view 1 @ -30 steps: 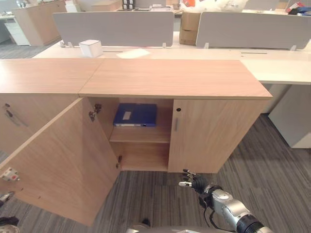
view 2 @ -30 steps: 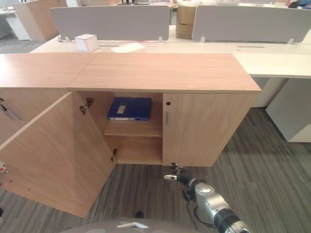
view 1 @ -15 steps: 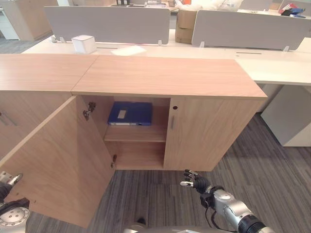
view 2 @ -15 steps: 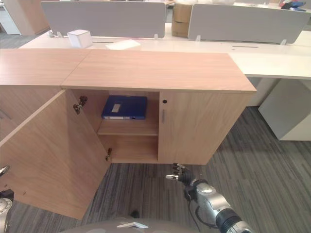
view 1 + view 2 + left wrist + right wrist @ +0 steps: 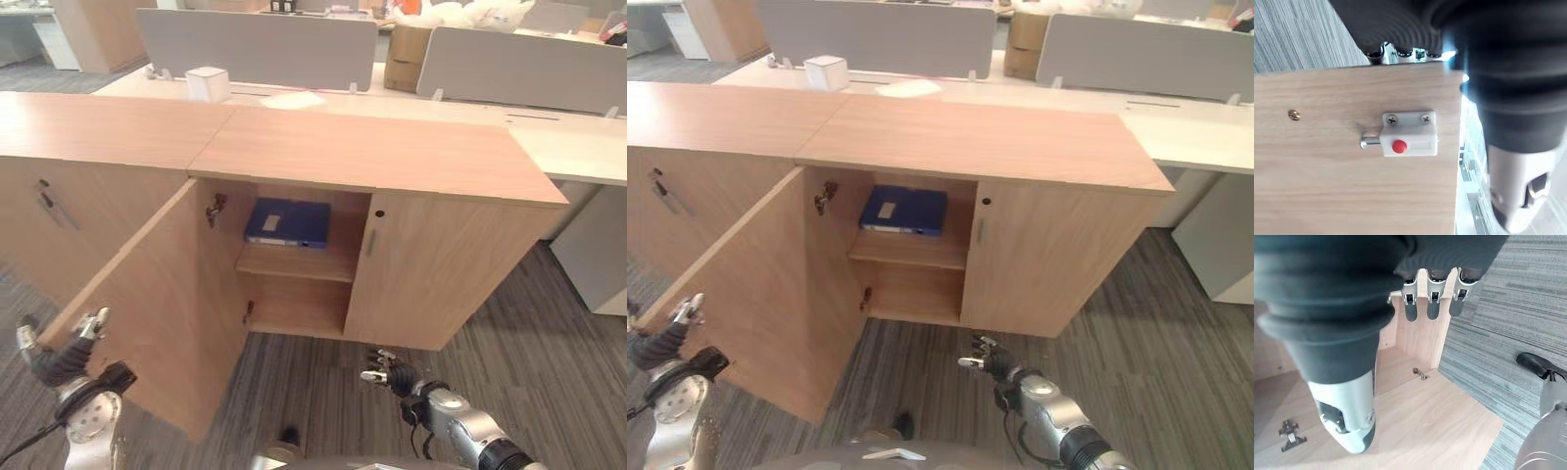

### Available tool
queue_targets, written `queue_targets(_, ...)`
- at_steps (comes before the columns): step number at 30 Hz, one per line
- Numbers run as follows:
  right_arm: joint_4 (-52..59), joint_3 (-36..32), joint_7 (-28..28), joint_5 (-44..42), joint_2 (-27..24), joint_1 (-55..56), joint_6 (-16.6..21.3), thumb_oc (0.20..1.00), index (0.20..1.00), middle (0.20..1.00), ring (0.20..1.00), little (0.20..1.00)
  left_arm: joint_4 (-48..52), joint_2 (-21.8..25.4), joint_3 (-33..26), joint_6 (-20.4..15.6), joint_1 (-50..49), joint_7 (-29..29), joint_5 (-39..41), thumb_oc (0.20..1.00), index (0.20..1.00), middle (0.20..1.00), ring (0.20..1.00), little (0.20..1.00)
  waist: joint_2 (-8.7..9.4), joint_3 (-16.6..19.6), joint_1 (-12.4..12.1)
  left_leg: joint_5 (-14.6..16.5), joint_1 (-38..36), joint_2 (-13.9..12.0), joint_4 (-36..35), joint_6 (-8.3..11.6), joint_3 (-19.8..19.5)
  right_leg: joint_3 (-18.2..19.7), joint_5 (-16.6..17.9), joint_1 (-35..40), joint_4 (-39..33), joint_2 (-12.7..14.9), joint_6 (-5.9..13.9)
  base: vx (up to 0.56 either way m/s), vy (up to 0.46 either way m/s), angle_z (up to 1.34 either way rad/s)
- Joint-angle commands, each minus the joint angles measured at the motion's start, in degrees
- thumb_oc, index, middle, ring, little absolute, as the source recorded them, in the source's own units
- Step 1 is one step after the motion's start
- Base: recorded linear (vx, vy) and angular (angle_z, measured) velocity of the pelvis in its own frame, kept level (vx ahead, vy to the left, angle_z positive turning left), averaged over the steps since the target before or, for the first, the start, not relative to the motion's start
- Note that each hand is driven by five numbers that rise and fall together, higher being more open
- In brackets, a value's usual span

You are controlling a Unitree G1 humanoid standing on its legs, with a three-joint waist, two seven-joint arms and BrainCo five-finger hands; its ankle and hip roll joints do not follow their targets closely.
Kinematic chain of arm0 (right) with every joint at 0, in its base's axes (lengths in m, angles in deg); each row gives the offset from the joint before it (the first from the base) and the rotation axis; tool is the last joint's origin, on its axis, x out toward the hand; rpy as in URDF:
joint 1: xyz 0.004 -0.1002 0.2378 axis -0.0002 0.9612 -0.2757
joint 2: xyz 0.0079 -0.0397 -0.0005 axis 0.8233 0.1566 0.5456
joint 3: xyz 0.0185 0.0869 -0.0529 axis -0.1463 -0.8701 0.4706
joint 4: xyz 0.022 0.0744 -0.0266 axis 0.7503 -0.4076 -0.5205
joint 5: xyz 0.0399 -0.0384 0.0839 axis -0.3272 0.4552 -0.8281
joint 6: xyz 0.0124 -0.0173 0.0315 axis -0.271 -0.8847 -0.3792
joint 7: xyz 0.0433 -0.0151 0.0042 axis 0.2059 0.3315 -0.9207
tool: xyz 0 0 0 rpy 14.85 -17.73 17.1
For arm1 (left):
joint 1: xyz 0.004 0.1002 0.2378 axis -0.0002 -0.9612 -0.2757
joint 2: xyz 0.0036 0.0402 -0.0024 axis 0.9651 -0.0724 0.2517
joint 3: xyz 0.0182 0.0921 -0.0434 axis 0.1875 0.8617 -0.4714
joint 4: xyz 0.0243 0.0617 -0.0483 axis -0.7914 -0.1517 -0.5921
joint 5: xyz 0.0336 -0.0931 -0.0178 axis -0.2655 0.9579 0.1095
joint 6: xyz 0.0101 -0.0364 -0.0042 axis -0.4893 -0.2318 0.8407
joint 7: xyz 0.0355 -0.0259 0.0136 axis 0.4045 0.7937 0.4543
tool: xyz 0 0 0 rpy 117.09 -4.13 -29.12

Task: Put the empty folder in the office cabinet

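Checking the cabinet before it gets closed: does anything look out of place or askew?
Nothing stands out. The blue folder lies flat on the upper shelf, the left cabinet door stands wide open, and the right door is shut.

The folder [image 5: 287, 222] is deep blue with a pale label. The cabinet [image 5: 392, 162] is light wood grain, its door [image 5: 1352, 161] carrying a white latch [image 5: 1409, 133] with 1 red button. The carpet [image 5: 549, 333] looks grey, striped. Grey dividers [image 5: 257, 47] back the whitish bench [image 5: 578, 152].

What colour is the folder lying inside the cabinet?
The folder is blue with a pale label, clearest in the right eye view.
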State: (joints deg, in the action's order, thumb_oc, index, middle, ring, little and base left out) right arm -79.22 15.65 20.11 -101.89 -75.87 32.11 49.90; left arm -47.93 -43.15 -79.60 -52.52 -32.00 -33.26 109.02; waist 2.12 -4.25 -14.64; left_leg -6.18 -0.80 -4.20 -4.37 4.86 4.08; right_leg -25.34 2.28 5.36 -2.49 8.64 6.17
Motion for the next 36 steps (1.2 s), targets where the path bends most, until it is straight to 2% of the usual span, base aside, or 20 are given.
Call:
queue_targets(1, 0.65, 3.42, -0.54, -0.93, 1.27, -4.72, 1.45, 1.0, 1.0, 1.0, 1.0, 1.0, 3.29, 1.43, 22.21, 1.85, 9.81, 18.66, 2.88, 1.0, 1.0, 1.0, 1.0, 1.0, 2.5, -0.21, 7.85, 6.94, -4.64, 0.36, -0.62, -0.01, 1.57, -0.6, -5.11, 2.72, -1.59, -1.43, -1.21, 0.0, -0.001, 0.09)
queue_targets(10, 0.57, 3.24, -0.76, -0.54, 1.05, -3.14, 1.73, 1.0, 1.0, 1.0, 1.0, 1.0, 6.94, 1.74, 26.2, 2.38, 8.36, 21.95, 5.56, 1.0, 1.0, 1.0, 1.0, 1.0, 2.69, -0.24, 8.83, 7.22, -5.12, 0.29, -0.63, -0.18, 2.62, 0.5, -4.86, 2.69, -1.83, -1.56, -1.08, 0.01, -0.003, 0.05)
queue_targets(15, -0.24, 2.67, -0.22, 0.01, 1.79, -2.68, 2.06, 1.0, 1.0, 1.0, 1.0, 1.0, 7.21, 1.89, 26.09, 2.6, 7.88, 21.78, 6.17, 1.0, 1.0, 1.0, 1.0, 1.0, 2.67, -0.37, 8.96, 7.33, -5.37, 0.17, -0.63, -0.22, 2.85, 0.95, -4.87, 2.77, -1.89, -1.63, -1.03, 0.02, -0.008, -0.93)
queue_targets(19, -5.61, -2.13, 3.99, -0.41, 2.87, -2.98, 3.95, 1.0, 1.0, 1.0, 1.0, 1.0, 7.68, 2.13, 25.67, 2.62, 6.75, 21.34, 7.33, 1.0, 1.0, 1.0, 1.0, 1.0, 2.25, -1.33, 8.93, 7.47, -5.33, 0.21, -0.63, -0.47, 3.18, 1.48, -4.44, 2.03, -1.8, -1.57, -0.68, 0.0, -0.001, -0.29)
queue_targets(26, -15.42, -9.9, 10.13, 1.39, 4.86, -5.88, 5.18, 1.0, 1.0, 1.0, 1.0, 1.0, 4.91, 2.1, 25.52, 3.1, 5.35, 20.29, 8.2, 1.0, 1.0, 1.0, 1.0, 1.0, 1.9, -1.16, 8.72, 7.21, -4.5, 0.26, -0.63, -0.53, 3.31, 1.73, -4.41, 1.63, -1.97, -1.74, -0.72, 0.03, -0.012, 0.02)
queue_targets(30, -15.39, -9.97, 13.34, 5.15, 5.73, -5.73, 6.86, 1.0, 1.0, 1.0, 1.0, 1.0, -1.37, 2.22, 26.0, 2.23, 6.04, 16.37, 1.13, 1.0, 1.0, 1.0, 1.0, 1.0, 1.87, -0.92, 9.27, 7.72, -5.37, 0.18, -0.63, -0.49, 3.51, 2.03, -4.77, 2.56, -2.04, -2.04, -0.81, 0.03, -0.019, 0.04)
queue_targets(32, -14.1, -9.79, 16.18, 7.79, 6.12, -5.45, 8.81, 1.0, 1.0, 1.0, 1.0, 1.0, -8.91, 1.64, 26.94, 1.02, 7.43, 13.2, -3.82, 1.0, 1.0, 1.0, 1.0, 1.0, 1.94, -0.59, 9.94, 7.68, -5.41, 0.21, -0.63, -0.57, 3.58, 2.26, -4.82, 2.6, -2.09, -2.03, -0.79, 0.0, 0.0, 0.0)
queue_targets(33, -14.1, -9.79, 16.18, 7.79, 6.12, -5.45, 8.81, 1.0, 1.0, 1.0, 1.0, 1.0, -8.91, 1.64, 26.94, 1.02, 7.43, 13.2, -3.82, 1.0, 1.0, 1.0, 1.0, 1.0, 1.94, -0.59, 9.94, 7.68, -5.41, 0.21, -0.63, -0.57, 3.58, 2.26, -4.82, 2.6, -2.09, -2.03, -0.79, 0.0, 0.0, 0.0)
queue_targets(35, -15.17, -9.92, 18.96, 11.52, 6.36, -5.37, 10.18, 1.0, 1.0, 1.0, 1.0, 1.0, -18.35, 0.67, 27.9, 0.95, 8.72, 11.17, -6.77, 1.0, 1.0, 1.0, 1.0, 1.0, 1.8, -0.37, 10.57, 7.79, -5.69, 0.22, -0.63, -0.68, 3.8, 2.55, -4.99, 2.65, -2.06, -2.12, -0.74, 0.0, 0.0, 0.0)
queue_targets(36, -21.26, -10.21, 19.29, 13.57, 6.84, -6.19, 9.83, 1.0, 1.0, 1.0, 1.0, 1.0, -27.99, -0.26, 29.54, 1.65, 10.03, 12.16, -9.15, 1.0, 1.0, 1.0, 1.0, 1.0, 1.4, -0.23, 10.92, 7.91, -5.96, 0.22, -0.63, -0.8, 3.89, 2.67, -5.09, 2.82, -1.98, -2.14, -0.7, 0.02, 0.012, -0.04)
